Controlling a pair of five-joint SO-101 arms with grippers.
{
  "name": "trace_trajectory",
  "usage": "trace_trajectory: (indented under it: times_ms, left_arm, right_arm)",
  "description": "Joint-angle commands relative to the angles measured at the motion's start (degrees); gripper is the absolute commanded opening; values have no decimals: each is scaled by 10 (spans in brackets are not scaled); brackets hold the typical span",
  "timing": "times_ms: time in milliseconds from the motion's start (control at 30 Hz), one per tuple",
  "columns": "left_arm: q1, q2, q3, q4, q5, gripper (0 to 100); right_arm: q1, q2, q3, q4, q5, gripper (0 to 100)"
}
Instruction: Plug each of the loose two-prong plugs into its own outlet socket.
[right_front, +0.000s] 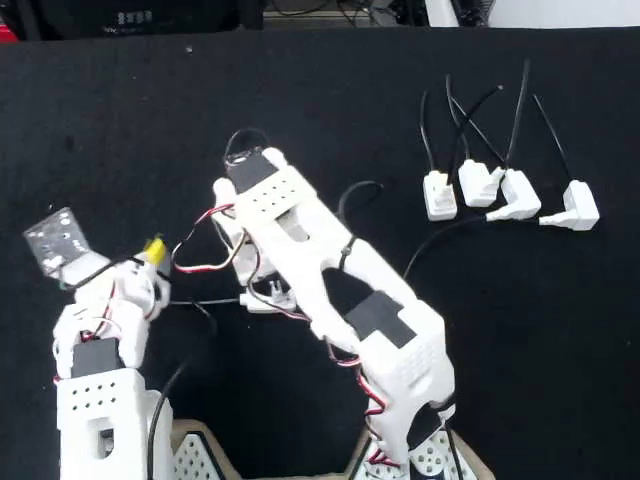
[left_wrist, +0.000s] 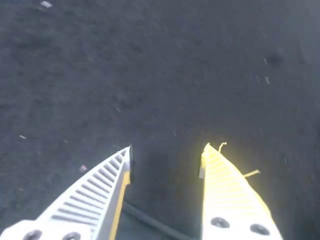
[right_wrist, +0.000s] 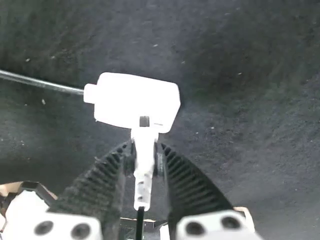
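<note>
Black cloth covers your tabletop (right_front: 120, 120), and both arms are over it. Your right tool (right_wrist: 144, 150) is clamped on a narrow white plug (right_wrist: 143, 142), with one black ribbed finger (right_wrist: 107, 175) pressed against each side. A thin black cable leaves the plug's back end, down between the fingers.

Straight ahead of the fingertips, the plug's front end meets a white socket block (right_wrist: 135, 97) lying flat on the cloth. You cannot tell from here whether the prongs are fully in. A thin cable (right_wrist: 40, 83) runs off one end of the block, sideways to the tool.

Your left tool (left_wrist: 167, 147) is spread wide over bare cloth, with nothing between its white and yellow fingers (left_wrist: 225, 190). A dark cable (left_wrist: 150, 220) crosses the cloth just behind the tips, close to the tool's base.

From above, your right arm (right_front: 330, 270) reaches across the middle of the tabletop and your left arm (right_front: 105, 330) is folded beside it. A cluster of white plug pieces with black cables (right_front: 480, 185) lies well away from both tools, on the right arm's outer side.
</note>
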Motion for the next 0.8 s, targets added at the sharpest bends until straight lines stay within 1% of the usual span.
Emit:
trace_trajectory:
  times_ms: [0, 200, 333, 400, 500, 600, 767]
  left_arm:
    - [-43, -5, -17, -23, 23, 223]
    - [-51, -5, -20, -23, 30, 223]
    - [-49, -5, -21, -23, 30, 223]
    - [-48, -5, -21, -23, 30, 223]
    - [-48, -5, -19, -23, 30, 223]
    - [-48, -5, -18, -23, 30, 223]
    - [-47, -5, -18, -23, 30, 223]
  right_arm:
    - [-9, -1, -23, 18, -13, 15]
    - [25, 0, 7, 19, -13, 15]
    - [30, 0, 31, 19, -18, 12]
    - [31, 0, 34, 19, -43, 12]
    - [31, 0, 29, 18, -62, 12]
    - [31, 0, 29, 18, -62, 12]
    - [63, 0, 19, 18, -62, 12]
